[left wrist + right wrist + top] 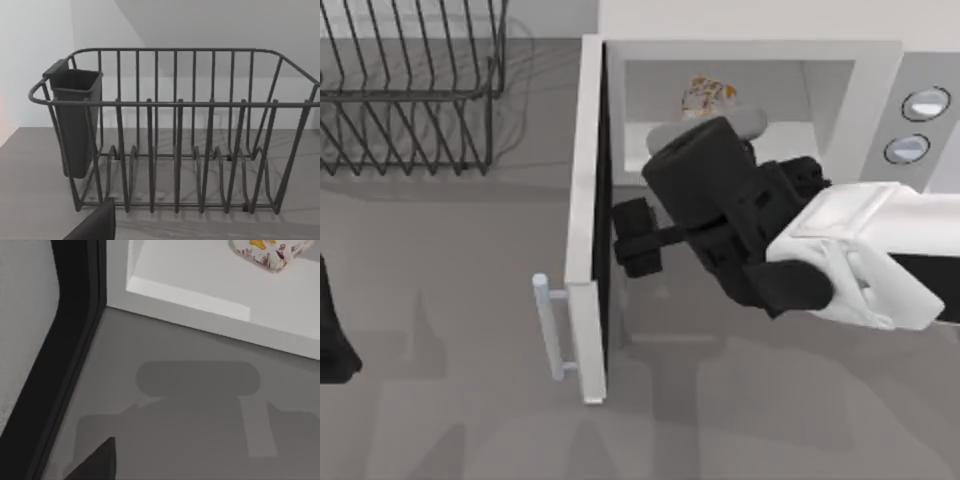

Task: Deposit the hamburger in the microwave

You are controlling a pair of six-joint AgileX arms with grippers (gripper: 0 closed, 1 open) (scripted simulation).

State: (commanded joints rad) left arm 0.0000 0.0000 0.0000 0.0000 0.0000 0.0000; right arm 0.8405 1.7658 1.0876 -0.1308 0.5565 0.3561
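Inside the microwave (840, 85) sits the hamburger (708, 97) — rounded, no clear long axis.

A plain grey worktop (450, 330) meets a pale, bare wall (200, 30) at the back. Soft, even light throws faint shadows across the worktop's matte surface.

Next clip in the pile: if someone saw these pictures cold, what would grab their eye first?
First the right arm's big black gripper, reaching in from the table's right to the microwave's open mouth. Just beyond it the orange-and-white hamburger lies on the pale floor inside, with the door swung wide. At the far left stands a black wire rack; the left arm is parked at the left edge.
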